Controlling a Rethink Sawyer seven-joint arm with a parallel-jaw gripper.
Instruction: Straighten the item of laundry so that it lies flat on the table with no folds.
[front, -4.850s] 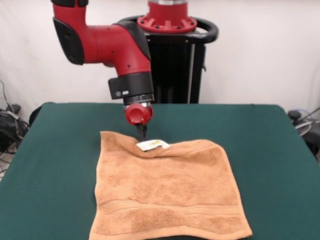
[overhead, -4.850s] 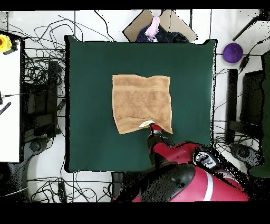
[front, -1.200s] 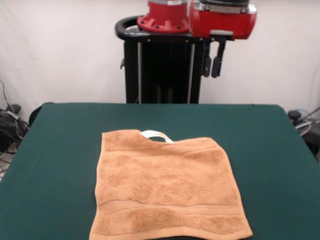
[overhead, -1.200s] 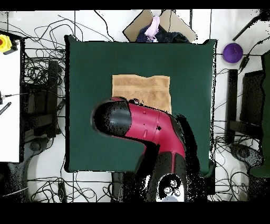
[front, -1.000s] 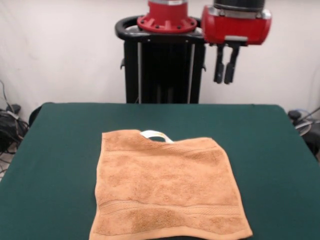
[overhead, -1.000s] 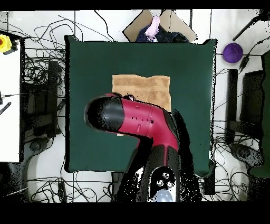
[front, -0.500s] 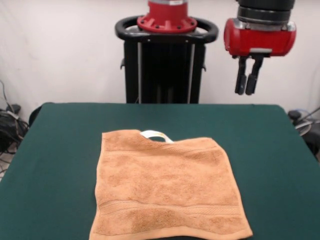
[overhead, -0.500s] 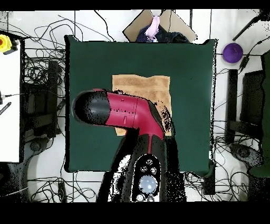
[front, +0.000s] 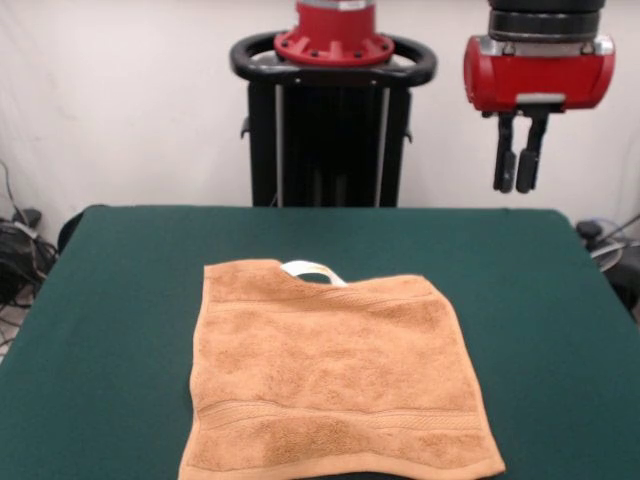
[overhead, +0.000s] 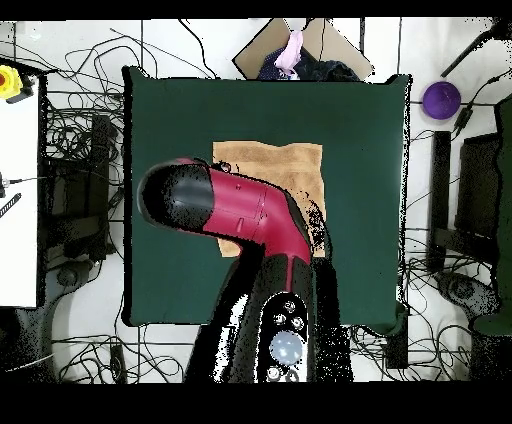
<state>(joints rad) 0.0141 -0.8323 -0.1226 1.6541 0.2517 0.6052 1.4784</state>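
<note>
Arm (overhead: 235, 215) raised high, red and black. Front view: red wrist housing (front: 539, 72) at upper right, gripper (front: 519, 186) hanging straight down beneath it. Jaws near-parallel, tips close together, thin gap between; nothing held. Overhead view: arm extends from base at bottom edge, bends toward left, black end cap (overhead: 170, 195) uppermost; gripper hidden beneath.

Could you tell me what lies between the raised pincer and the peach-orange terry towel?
Only bare dark green table top; the front view shows nothing between the pincer and the towel.
</note>
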